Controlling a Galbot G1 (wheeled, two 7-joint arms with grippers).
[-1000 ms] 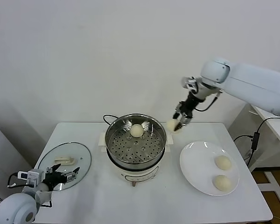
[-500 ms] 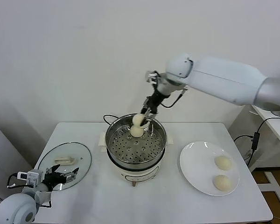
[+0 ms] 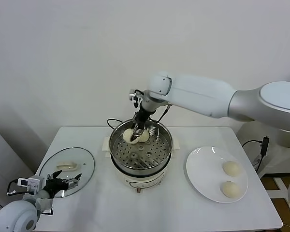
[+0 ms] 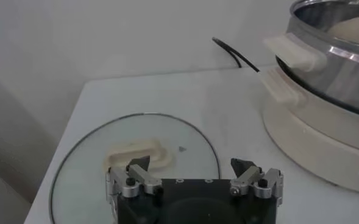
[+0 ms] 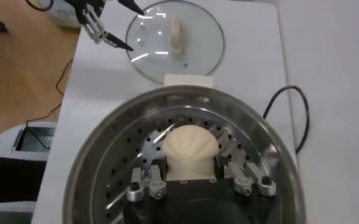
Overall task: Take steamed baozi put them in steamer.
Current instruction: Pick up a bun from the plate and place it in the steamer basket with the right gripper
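Glass lid [image 3: 67, 170] with a white handle lies flat near the table's [image 3: 159, 212] left edge. The left claw [image 3: 63, 184] rests low at the front-left corner, just over the lid's near rim, its fingers [image 4: 138, 167] spread wide and holding nothing. At the table's middle stands the steamer [image 3: 141, 150], a shiny steel pot on a white base with a black cord behind it. The right arm reaches in from the right over the pot, and the right claw [image 3: 135, 137] hangs inside the rim near the back, clenched on a baozi [image 5: 189, 151] that sits just above or on the perforated tray; contact with the tray cannot be told. A second baozi [image 3: 144, 137] lies on the tray just beside the held one, touching or nearly so. Toward the table's right edge a white plate [image 3: 203, 169] carries two more baozi [image 3: 231, 168] [image 3: 230, 189], apart from each other, near the plate's right side.
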